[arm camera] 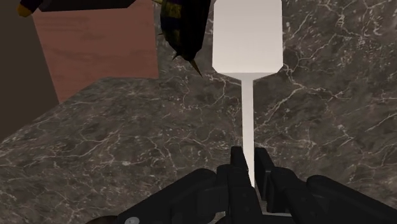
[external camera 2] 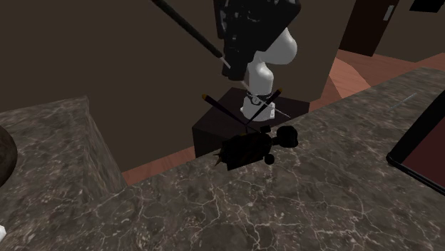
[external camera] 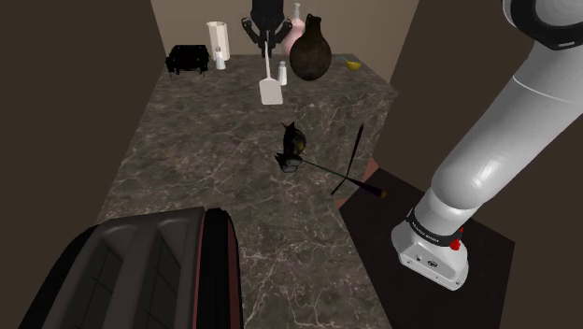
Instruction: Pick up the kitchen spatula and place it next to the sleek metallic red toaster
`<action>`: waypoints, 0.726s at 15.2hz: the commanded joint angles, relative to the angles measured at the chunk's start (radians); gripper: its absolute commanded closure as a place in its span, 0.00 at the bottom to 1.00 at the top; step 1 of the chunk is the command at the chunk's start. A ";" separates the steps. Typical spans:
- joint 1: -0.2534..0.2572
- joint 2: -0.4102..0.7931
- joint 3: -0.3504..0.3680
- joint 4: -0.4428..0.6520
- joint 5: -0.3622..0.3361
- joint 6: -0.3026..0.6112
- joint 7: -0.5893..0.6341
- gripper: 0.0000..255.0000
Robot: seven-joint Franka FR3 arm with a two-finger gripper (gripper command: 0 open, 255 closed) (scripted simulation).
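The spatula [external camera: 271, 90] is white with a flat square blade and a thin handle. It hangs blade-down above the far end of the marble counter [external camera: 206, 159]. My gripper [external camera: 268, 42] is shut partway along the handle. In the wrist view the black fingers [arm camera: 236, 164] of the gripper [arm camera: 251, 162] clasp the handle, and the spatula's blade [arm camera: 248, 38] points away over the counter. The toaster [external camera: 140, 271] is dark with a red edge and stands at the counter's near end in the shoulder view. It is far from the spatula. The toaster's corner [external camera 2: 424, 142] shows at the second exterior view's right.
A dark spiky object [external camera: 292, 150] lies mid-counter, with crossed dark rods [external camera: 353, 168] past the counter's right edge. At the far end stand a dark vase [external camera: 311, 49], a pink vase [external camera: 295, 26], a white cylinder [external camera: 218, 44], a small shaker [external camera: 282, 72] and a black appliance [external camera: 187, 58].
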 commanded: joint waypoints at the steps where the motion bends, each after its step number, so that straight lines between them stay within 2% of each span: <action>1: 0.000 0.003 0.000 0.031 0.000 -0.028 -0.004 1.00; 7: 0.004 0.024 0.004 0.135 -0.007 -0.114 -0.010 1.00; 11: 0.018 -0.119 0.013 -0.014 0.046 -0.099 0.012 1.00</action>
